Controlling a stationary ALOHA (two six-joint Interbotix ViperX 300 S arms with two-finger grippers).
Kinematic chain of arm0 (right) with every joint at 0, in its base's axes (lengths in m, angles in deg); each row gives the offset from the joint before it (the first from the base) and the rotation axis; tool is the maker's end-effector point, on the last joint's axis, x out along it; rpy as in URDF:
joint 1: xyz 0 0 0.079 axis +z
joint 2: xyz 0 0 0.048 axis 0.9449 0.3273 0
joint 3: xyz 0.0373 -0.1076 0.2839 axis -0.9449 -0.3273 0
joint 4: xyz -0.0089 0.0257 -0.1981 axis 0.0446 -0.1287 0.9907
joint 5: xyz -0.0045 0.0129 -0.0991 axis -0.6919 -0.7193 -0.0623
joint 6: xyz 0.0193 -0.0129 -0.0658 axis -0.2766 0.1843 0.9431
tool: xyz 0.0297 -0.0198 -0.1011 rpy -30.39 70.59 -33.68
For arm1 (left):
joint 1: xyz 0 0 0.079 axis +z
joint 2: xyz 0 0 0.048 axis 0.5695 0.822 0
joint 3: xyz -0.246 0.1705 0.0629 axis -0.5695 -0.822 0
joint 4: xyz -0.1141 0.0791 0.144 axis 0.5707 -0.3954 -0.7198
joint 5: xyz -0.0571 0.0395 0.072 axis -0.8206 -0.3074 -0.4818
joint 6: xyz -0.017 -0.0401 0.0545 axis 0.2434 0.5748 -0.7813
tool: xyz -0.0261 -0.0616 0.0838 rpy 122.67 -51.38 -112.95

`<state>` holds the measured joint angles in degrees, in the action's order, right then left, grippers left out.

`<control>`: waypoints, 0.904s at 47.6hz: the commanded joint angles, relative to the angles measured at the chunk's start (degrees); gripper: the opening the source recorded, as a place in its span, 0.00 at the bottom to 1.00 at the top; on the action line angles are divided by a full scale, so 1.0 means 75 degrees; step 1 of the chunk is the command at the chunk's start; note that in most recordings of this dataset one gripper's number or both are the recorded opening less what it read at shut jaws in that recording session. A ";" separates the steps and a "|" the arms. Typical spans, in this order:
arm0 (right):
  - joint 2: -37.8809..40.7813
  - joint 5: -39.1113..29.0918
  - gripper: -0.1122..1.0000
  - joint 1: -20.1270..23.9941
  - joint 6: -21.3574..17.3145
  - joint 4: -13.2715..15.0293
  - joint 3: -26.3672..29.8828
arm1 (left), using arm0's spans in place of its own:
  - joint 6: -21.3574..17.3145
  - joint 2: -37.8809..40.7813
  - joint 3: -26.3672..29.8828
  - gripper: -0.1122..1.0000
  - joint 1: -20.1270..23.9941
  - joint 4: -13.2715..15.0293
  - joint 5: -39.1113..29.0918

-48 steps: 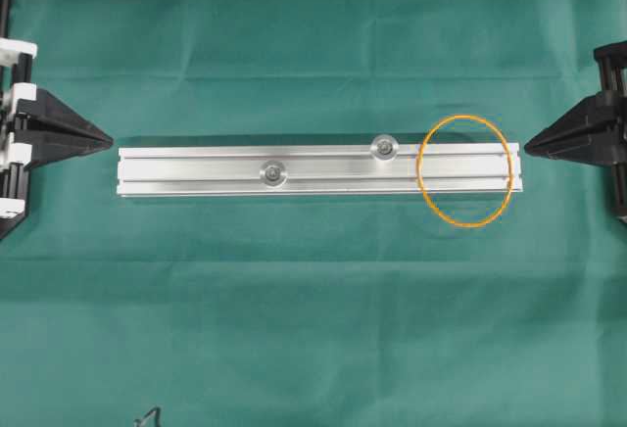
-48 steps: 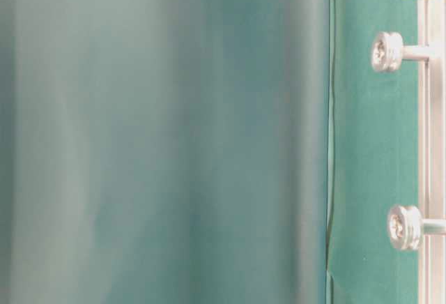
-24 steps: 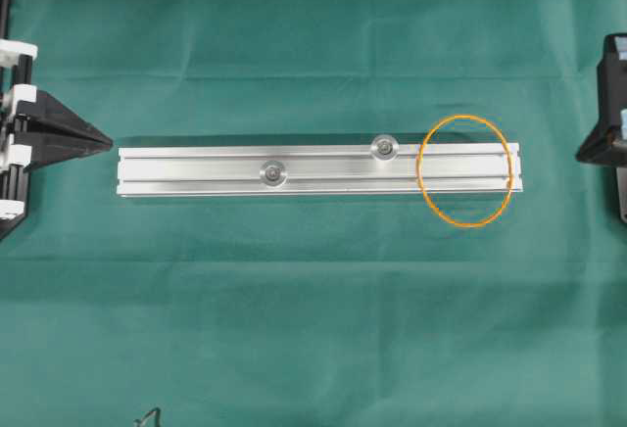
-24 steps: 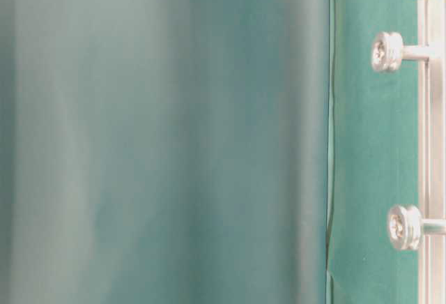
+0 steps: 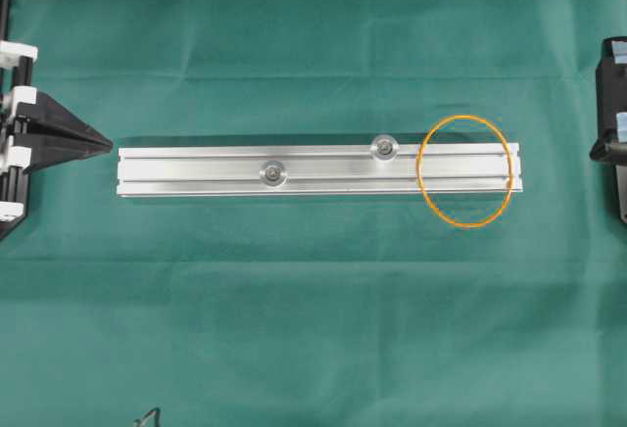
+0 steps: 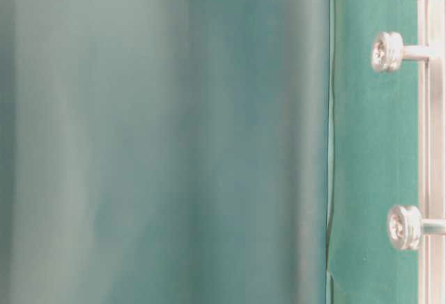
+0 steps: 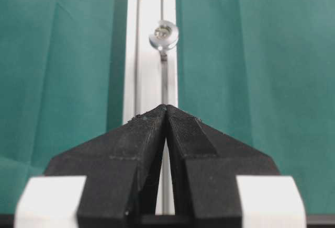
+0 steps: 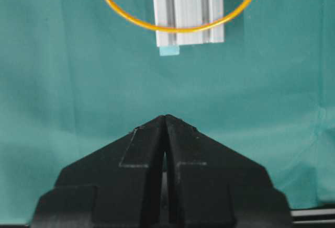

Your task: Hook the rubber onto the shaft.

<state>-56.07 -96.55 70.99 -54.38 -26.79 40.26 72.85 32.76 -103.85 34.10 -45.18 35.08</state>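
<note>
The rubber (image 5: 465,223) is a thin orange loop lying flat across the right end of the silver rail (image 5: 196,170), touched by neither gripper. Two silver shafts stand up from the rail, one (image 5: 272,171) left of its middle and one (image 5: 384,148) nearer the loop. My left gripper (image 5: 106,141) is shut and empty, just off the rail's left end. My right gripper (image 5: 592,151) is shut and empty at the right edge, well clear of the loop. The right wrist view shows the rubber (image 8: 178,29) over the rail end (image 8: 188,8), beyond the right gripper (image 8: 165,116).
Green cloth (image 5: 313,329) with shallow folds covers the table. A small dark wire-like object (image 5: 149,415) pokes in at the bottom edge. A pale blue tab (image 8: 169,50) sticks out under the rail's right end. The table-level view is mostly blurred green.
My right gripper has drawn back to the right, from near the rail's end to the frame edge. The left gripper, rail and rubber have not moved.
</note>
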 commanded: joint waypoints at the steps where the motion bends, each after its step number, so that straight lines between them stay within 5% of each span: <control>1: 0.0035 -0.0035 0.14 -0.0012 -0.0012 0.0012 0.0199 | -0.0012 0.0047 0.0223 0.12 -0.0035 -0.0023 0.0059; 8: 0.0035 -0.0105 0.15 -0.0012 0.0012 0.0012 0.0187 | -0.0012 0.0047 0.0223 0.12 -0.0047 -0.0023 0.0082; 12: 0.0035 -0.0152 0.24 -0.0012 0.0012 0.0012 0.0187 | -0.0012 0.0059 0.0234 0.12 -0.0047 -0.0023 0.0082; 24: 0.0035 -0.0223 0.87 0.0000 0.0047 0.0035 0.0187 | -0.0012 0.0059 0.0246 0.12 -0.0047 -0.0023 0.0082; 27: 0.0047 -0.0234 0.96 0.0012 0.0070 0.0070 0.0187 | -0.0012 0.0059 0.0258 0.12 -0.0047 -0.0023 0.0094; 43: 0.0047 -0.0246 0.99 0.0012 0.0082 0.0059 0.0187 | -0.0012 0.0059 0.0270 0.12 -0.0070 -0.0023 0.0094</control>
<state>-55.99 -98.31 70.99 -53.77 -26.35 40.26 72.85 32.76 -103.58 33.84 -45.26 35.34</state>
